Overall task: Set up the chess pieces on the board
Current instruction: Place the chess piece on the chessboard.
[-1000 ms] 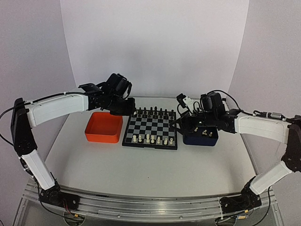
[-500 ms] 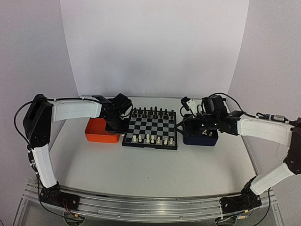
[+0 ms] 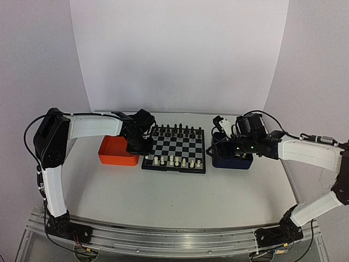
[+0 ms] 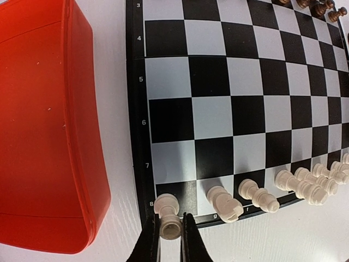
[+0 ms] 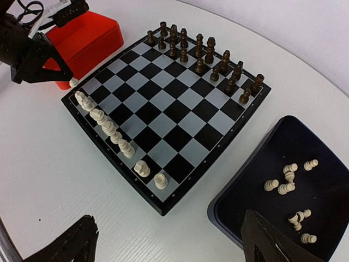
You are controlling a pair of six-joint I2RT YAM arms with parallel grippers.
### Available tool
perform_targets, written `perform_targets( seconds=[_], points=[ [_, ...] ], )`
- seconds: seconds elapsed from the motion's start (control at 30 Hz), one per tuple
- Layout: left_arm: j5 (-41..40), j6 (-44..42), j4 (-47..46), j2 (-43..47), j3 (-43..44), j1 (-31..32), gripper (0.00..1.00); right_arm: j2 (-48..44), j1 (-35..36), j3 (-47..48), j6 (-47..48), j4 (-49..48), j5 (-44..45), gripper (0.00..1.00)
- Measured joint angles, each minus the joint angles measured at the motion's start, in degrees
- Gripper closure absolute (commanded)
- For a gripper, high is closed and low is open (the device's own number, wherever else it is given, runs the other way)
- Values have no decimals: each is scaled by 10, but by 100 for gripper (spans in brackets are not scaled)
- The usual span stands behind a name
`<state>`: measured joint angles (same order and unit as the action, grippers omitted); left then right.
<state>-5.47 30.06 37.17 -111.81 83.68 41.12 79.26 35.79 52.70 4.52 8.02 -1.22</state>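
The board (image 3: 175, 146) lies mid-table, black pieces (image 3: 175, 131) along its far row and a row of white chess pieces (image 3: 175, 161) along its near edge. In the left wrist view my left gripper (image 4: 170, 219) is shut on a white rook (image 4: 167, 206) tilted over the board's (image 4: 212, 114) near left corner square, next to a white knight (image 4: 224, 202). My right gripper (image 5: 169, 245) is wide open and empty, above the table between the board's (image 5: 163, 103) near right corner and the dark blue tray (image 5: 327, 191), which holds several loose white pieces (image 5: 286, 180).
An orange tray (image 3: 117, 150) sits just left of the board, close to my left gripper (image 3: 143, 148); it appears empty in the left wrist view (image 4: 38, 136). The dark blue tray (image 3: 233, 161) sits just right of the board, under my right gripper (image 3: 222, 148).
My left arm has swung from above the board's far left corner down to its near left corner. My right gripper has shifted slightly right over the blue tray's edge.
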Motion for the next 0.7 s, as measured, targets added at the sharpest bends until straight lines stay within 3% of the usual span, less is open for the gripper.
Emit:
perform_targets(
  seconds=[0.7],
  points=[
    [25,15,-11,-20,0,0,99,-15,0,-11,12,25,24,11]
  ],
)
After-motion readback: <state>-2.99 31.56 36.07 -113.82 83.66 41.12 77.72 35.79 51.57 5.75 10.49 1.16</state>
